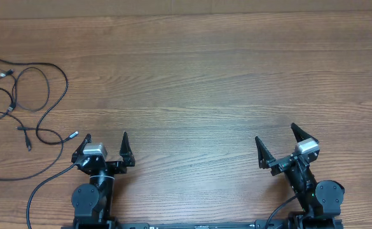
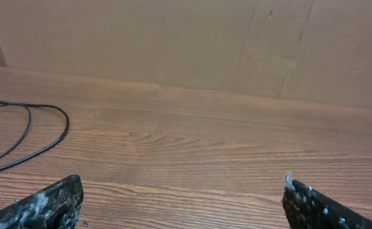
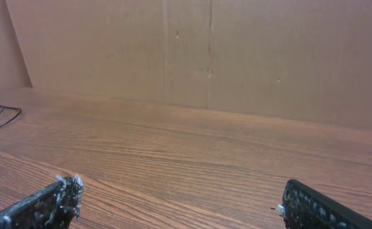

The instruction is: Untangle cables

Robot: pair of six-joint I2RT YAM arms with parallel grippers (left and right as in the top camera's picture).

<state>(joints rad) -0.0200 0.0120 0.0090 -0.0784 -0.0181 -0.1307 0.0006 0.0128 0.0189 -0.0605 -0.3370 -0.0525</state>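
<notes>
- The table (image 1: pixel 198 83) is brown wood with long grain lines running side to side, flat and matte.
- A plain cardboard wall (image 2: pixel 173 38) stands along the far edge of the table, creased in places.
- The left arm (image 1: pixel 95 181) sits at the near edge, left of centre. Its jaws are spread wide and hold nothing.
- The right arm (image 1: pixel 306 178) sits at the near edge on the right, turned slightly. Its jaws are also spread wide and empty.
- Both arms' fingertips (image 2: pixel 46 200) are black and rough, with whitish fuzz caught on them.
- The cables (image 1: pixel 20 95) lie on the far left of the table, well apart from the right arm. They are thin black cords in loose, overlapping loops that cross each other in several spots, and some run off the left edge of the overhead view.
- One silver-tipped plug (image 1: pixel 73 135) lies near the left arm's outer fingertip, not touching it.
- Other small plug ends show within the loops, too small to make out.
</notes>
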